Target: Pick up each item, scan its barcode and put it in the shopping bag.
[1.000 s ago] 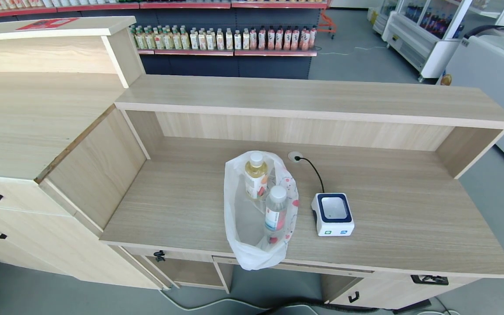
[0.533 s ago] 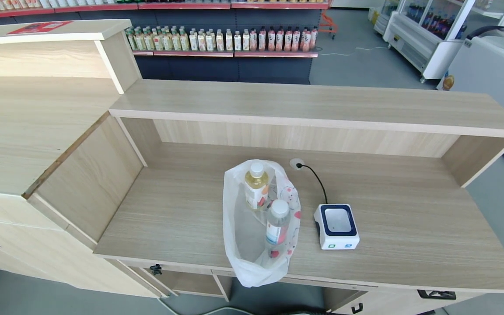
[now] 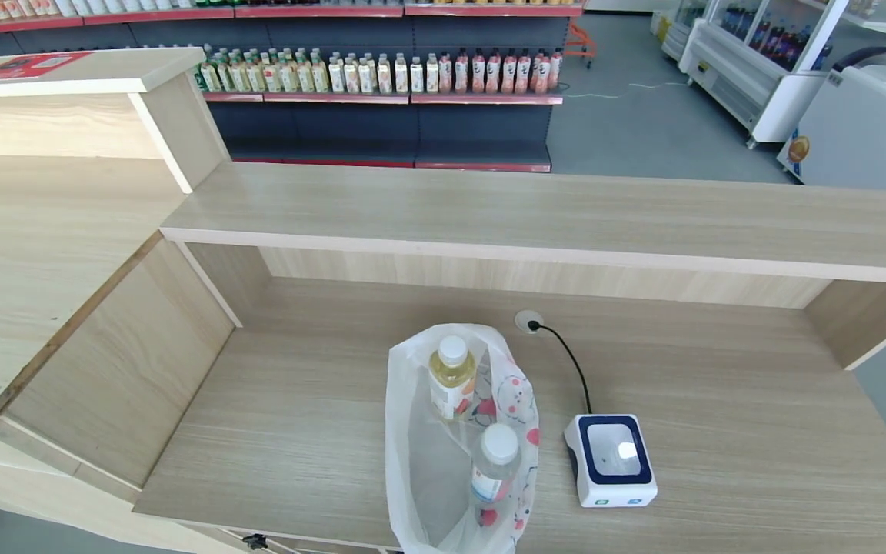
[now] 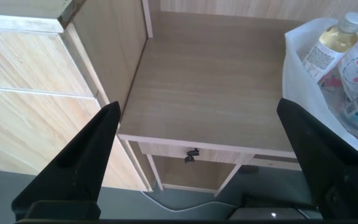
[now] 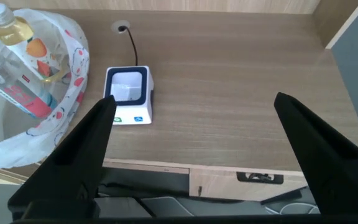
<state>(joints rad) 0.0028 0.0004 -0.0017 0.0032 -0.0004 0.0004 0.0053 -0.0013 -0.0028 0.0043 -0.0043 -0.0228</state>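
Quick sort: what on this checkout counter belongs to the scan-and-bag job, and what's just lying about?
Job:
- shopping bag
- yellow-drink bottle, inside the bag
- clear bottle, inside the bag
- scanner, beside the bag

Just there:
- counter
- shelf bottles, behind the counter
- freezer, far right

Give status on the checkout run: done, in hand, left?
Done: yellow-drink bottle and clear bottle stand in the shopping bag. In hand: nothing; left gripper and right gripper are open. Left: likely nothing, as the counter carries just bag and scanner.
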